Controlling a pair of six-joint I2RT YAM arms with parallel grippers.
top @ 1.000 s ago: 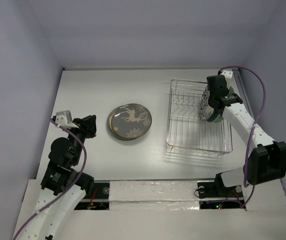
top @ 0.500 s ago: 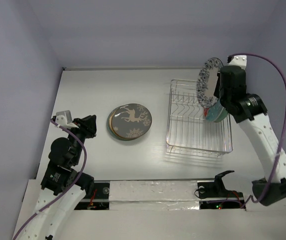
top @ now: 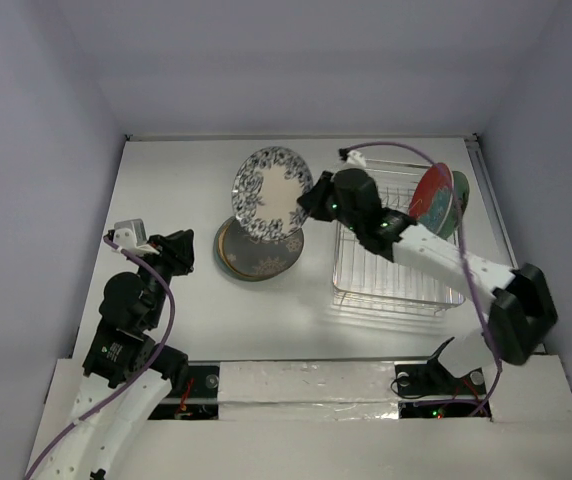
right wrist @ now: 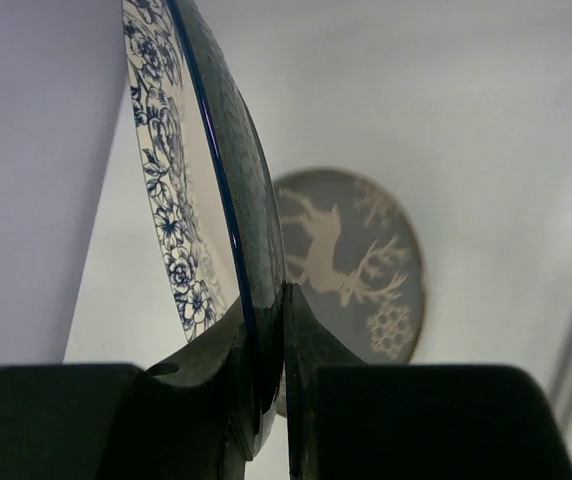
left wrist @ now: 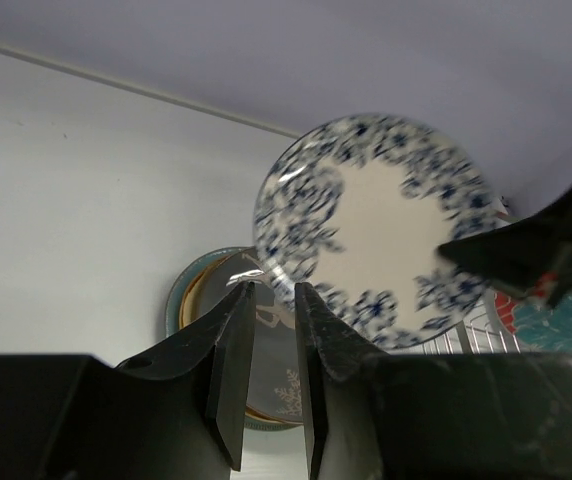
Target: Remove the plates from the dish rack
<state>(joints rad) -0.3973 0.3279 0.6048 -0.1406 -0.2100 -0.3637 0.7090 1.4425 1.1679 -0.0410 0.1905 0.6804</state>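
The blue-rimmed plate point(top: 273, 193) has a smooth, glossy glaze like ceramic, and its edge shines in the right wrist view. The deer plate point(right wrist: 351, 265) looks duller, with a satin dark grey face. The dish rack point(top: 396, 285) is thin, bright metal wire, and the red plate point(top: 429, 190) is glazed and shiny. The tabletop point(top: 166, 180) is smooth, matt white. The left fingers point(left wrist: 228, 370) and right fingers point(right wrist: 198, 400) are black plastic with a soft sheen.

Floral plate point(top: 272, 193) over deer plate point(top: 254, 263)
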